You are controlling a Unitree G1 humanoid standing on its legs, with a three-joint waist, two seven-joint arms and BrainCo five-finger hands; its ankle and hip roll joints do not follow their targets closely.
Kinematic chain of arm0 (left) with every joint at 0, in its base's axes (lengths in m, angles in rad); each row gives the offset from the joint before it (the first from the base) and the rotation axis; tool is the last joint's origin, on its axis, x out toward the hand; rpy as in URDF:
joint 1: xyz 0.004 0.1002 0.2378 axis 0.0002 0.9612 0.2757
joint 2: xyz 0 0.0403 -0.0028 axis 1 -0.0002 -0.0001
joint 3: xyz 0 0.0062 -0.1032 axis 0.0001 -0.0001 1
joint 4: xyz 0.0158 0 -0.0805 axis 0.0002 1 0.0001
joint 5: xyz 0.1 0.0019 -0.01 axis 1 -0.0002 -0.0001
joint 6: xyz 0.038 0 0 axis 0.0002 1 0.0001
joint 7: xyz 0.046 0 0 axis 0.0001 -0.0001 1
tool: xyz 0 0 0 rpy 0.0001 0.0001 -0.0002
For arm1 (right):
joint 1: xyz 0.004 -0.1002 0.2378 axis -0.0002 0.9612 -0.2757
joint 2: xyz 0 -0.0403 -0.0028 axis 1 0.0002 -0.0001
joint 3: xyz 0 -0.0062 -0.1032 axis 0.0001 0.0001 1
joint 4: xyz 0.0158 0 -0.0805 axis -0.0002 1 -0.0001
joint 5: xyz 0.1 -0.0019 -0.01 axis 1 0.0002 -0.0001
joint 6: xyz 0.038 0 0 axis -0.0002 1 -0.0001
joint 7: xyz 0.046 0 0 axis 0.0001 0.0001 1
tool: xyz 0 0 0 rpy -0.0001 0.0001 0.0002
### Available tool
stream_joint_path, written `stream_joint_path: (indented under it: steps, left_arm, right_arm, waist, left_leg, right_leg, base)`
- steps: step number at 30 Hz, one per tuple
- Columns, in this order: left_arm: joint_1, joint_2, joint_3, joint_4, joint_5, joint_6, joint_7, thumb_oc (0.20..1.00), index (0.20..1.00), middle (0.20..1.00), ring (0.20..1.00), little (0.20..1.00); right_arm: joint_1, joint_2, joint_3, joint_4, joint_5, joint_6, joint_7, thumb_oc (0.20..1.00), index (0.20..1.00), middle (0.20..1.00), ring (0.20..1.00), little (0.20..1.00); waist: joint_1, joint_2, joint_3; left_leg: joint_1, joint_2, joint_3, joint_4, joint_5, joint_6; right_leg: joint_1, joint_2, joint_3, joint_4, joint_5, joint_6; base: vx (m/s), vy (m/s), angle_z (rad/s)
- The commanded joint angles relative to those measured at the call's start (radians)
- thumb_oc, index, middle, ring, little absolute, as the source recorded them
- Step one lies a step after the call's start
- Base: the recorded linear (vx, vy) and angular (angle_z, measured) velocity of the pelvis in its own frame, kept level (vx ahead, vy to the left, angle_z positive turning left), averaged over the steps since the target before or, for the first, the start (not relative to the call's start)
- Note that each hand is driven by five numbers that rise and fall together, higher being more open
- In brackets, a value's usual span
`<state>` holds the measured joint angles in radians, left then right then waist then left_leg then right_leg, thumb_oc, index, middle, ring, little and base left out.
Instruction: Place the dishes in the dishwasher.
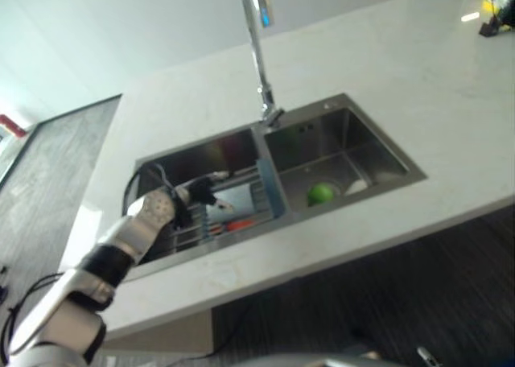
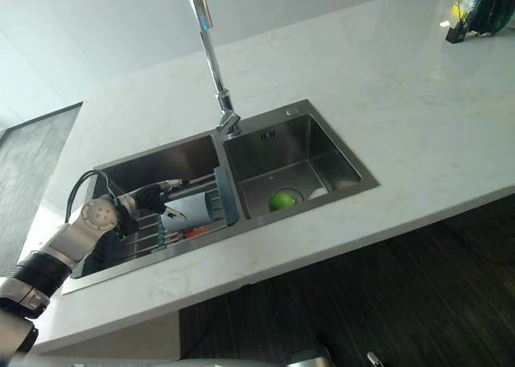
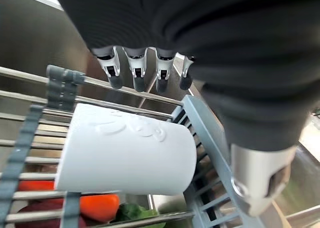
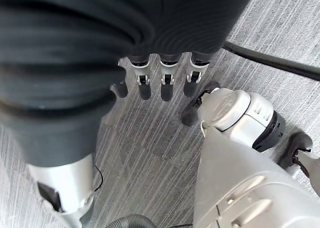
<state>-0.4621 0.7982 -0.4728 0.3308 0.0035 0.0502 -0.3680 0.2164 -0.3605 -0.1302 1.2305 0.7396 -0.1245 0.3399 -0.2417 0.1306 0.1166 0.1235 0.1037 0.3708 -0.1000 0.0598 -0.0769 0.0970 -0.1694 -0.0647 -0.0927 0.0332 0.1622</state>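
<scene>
White tabletop (image 2: 386, 125) carries double sink (image 2: 354, 191) with tall faucet (image 2: 211, 57). Grey wire rack (image 3: 30, 133) spans left basin. White cup (image 3: 127, 150) lies on side on rack. Left hand (image 3: 150, 33) hovers above cup, fingers (image 3: 136, 70) straight, not touching. Green round object, possibly fruit (image 2: 282, 199), in right basin. Right hand (image 4: 100, 33) over floor (image 4: 150, 153), fingers relaxed, empty.

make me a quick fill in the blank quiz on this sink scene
1. The white cup lies on its ____ on the rack in the sink's left basin.
2. The green ball sits in the ____ basin of the sink.
3. The left hand hovers above the cup with its fingers ____.

Missing words: side; right; open
</scene>
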Motion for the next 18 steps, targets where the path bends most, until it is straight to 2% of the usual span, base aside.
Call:
stream_joint_path:
  steps: [1,5,9,13,18]
  left_arm:
    - [-0.059,0.010,0.075,0.035,0.005,-0.002,0.015,1.000,1.000,1.000,1.000,1.000]
    - [-0.044,-0.003,0.076,0.036,0.034,0.000,0.026,1.000,1.000,1.000,1.000,1.000]
    - [-0.047,-0.009,0.059,0.068,0.090,0.004,0.083,1.000,1.000,1.000,1.000,1.000]
    - [-0.048,-0.021,0.053,0.089,0.112,0.002,0.090,1.000,1.000,1.000,1.000,1.000]
    - [-0.050,-0.030,0.026,0.124,0.121,0.035,0.081,1.000,1.000,1.000,1.000,1.000]
  right_arm:
    - [-0.019,-0.001,-0.009,0.015,-0.011,-0.032,0.009,1.000,1.000,1.000,1.000,1.000]
    - [-0.008,-0.013,-0.021,-0.004,-0.016,-0.029,0.019,1.000,1.000,1.000,1.000,1.000]
    - [0.000,-0.020,-0.018,-0.032,-0.028,-0.024,0.019,1.000,1.000,1.000,1.000,1.000]
    - [0.008,-0.032,-0.017,-0.060,-0.032,-0.023,0.007,1.000,1.000,1.000,1.000,1.000]
    - [0.020,-0.055,-0.038,-0.079,-0.029,-0.027,0.017,1.000,1.000,1.000,1.000,1.000]
  waist:
    - [-0.018,-0.013,0.016]
    - [-0.026,-0.008,0.027]
    - [-0.039,-0.005,0.043]
    - [-0.050,0.001,0.064]
    - [-0.063,0.006,0.081]
  left_leg:
    - [0.030,-0.016,-0.022,0.063,-0.146,0.028]
    - [0.030,-0.022,-0.020,0.063,-0.148,0.028]
    - [0.020,-0.027,-0.013,0.067,-0.147,0.029]
    - [0.007,-0.032,-0.008,0.072,-0.145,0.027]
    - [0.001,-0.035,-0.001,0.082,-0.145,0.023]
  right_leg:
    - [-0.039,-0.038,-0.059,0.056,-0.029,0.055]
    - [-0.045,-0.044,-0.054,0.057,-0.027,0.060]
    - [-0.061,-0.053,-0.041,0.063,-0.022,0.067]
    - [-0.077,-0.058,-0.035,0.070,-0.022,0.070]
    - [-0.083,-0.063,-0.031,0.071,-0.021,0.072]
  base:
    - [0.03,0.026,-0.02]
    - [0.03,0.051,-0.02]
    - [0.03,0.054,-0.02]
    - [-0.01,0.068,-0.13]
    - [0.00,0.022,-0.01]
